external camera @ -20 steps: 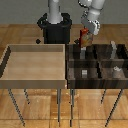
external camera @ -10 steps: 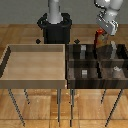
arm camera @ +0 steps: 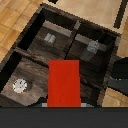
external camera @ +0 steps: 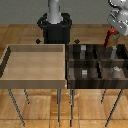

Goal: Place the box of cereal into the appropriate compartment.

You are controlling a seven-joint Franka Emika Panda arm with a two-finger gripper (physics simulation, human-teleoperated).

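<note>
My gripper [external camera: 114, 30] is at the exterior view's far right, shut on the box of cereal [external camera: 112, 38], whose red top and tan front hang upright in the air. The box is above the far-right cell [external camera: 120, 56] of the dark brown four-cell bin, the cell with the tall pale grey block [external camera: 114, 51]. In the wrist view the red box [arm camera: 64, 82] fills the lower middle and covers most of that cell. The gripper [arm camera: 64, 106] shows as a dark edge there, with pale grey fingertips beside the box.
The other cells hold a shorter grey block [external camera: 82, 50] [arm camera: 92, 46], a small grey cube [external camera: 84, 72] [arm camera: 49, 37] and a whitish round item [external camera: 116, 69] [arm camera: 20, 86]. A large tan tray [external camera: 35, 77] stands at the exterior view's left. The arm's black base [external camera: 55, 27] is behind.
The gripper has carried the cereal box towards the exterior view's right, from above the bin's far-left part to above its far-right cell.
</note>
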